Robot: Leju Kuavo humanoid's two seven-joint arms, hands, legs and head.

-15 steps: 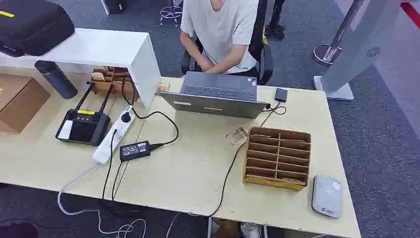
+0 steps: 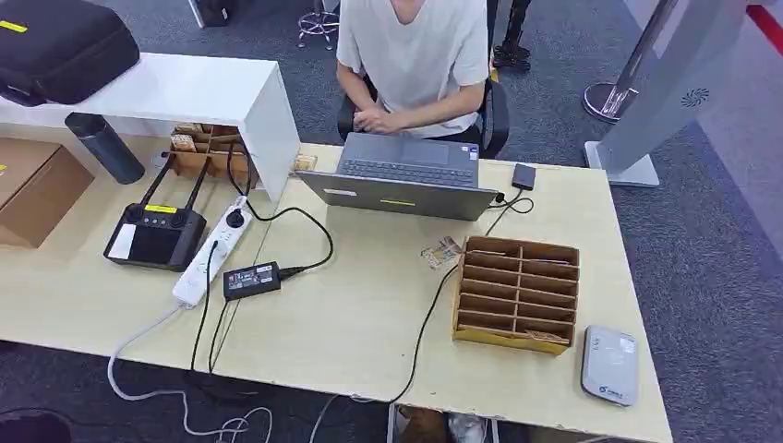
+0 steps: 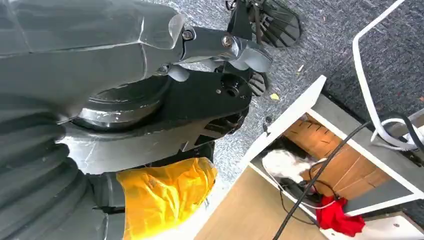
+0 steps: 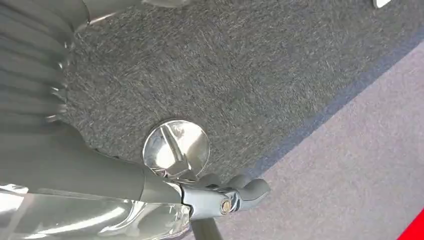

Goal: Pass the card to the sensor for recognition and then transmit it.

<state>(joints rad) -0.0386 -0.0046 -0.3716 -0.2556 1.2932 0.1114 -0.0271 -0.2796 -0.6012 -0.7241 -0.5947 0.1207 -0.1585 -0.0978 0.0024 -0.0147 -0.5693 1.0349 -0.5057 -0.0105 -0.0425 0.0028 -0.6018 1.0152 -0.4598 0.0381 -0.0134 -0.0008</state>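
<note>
desk [image 2: 351, 332]: card [image 2: 441, 252] beside organizer [image 2: 517, 293].

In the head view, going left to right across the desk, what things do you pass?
Cardboard box → black remote controller with antennas → white power strip → black power adapter → laptop → wooden slotted organizer → grey card sensor.
</note>
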